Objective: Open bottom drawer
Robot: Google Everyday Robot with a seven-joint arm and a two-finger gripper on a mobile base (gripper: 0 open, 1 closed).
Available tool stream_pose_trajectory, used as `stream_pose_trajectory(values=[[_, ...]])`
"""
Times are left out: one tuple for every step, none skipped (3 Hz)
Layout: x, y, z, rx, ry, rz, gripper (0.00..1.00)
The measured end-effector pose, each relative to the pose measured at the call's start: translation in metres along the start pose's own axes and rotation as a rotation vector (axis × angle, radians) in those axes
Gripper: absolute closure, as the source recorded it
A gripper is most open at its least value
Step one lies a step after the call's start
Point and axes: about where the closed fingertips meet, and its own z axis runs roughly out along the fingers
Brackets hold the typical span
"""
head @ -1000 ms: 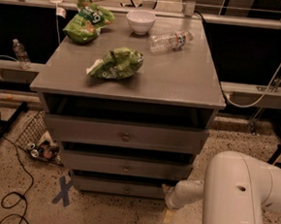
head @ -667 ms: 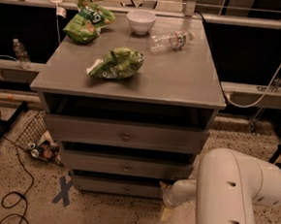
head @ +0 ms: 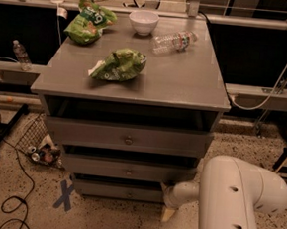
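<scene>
**Bottom drawer not yet drawn out, gripper at its right end**

We place the bottom drawer (head: 117, 191) lowest in the grey cabinet (head: 185, 90), just above the floor, its flat front facing us. None of its inside shows, so we judge it shut or nearly so. Its small centre knob (head: 129, 194) appears untouched. The gripper (head: 169, 195) sits low at the right end of this front, well to the right of the knob. Whether it touches the wood, we cannot tell (the white arm (head: 236, 203) crowds that corner), but it is spread wide open. We read the task as barely begun. The approach seems made, while taking hold of the drawer and pulling it outward remain.

Counting outward, we find:

- **Drawers:** three in all, with the middle drawer (head: 94, 166) and the top drawer (head: 82, 131) above the bottom one, each carrying one knob.
- **Green bags:** two on the cabinet top, a near one (head: 120, 65) and a far one (head: 90, 20).
- **White bowl:** one (head: 143, 22).
- **Clear bottle:** one (head: 174, 41), lying on its side.
- **Second bottle:** one (head: 20, 53), upright on the ledge to the left.
- **Wire basket:** one (head: 35, 135), on the floor left of the cabinet.
- **Blue cross:** one (head: 65, 196), marked on the floor beside the cabinet.
</scene>
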Motion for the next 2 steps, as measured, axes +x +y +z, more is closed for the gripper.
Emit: stream_pose_trajectory(values=[[0.0004,-0.0052,0.0204,-0.030,-0.027,0.001,0.26],[0.0023,-0.0072,0.0302,-0.050,-0.042,-0.003,0.50]])
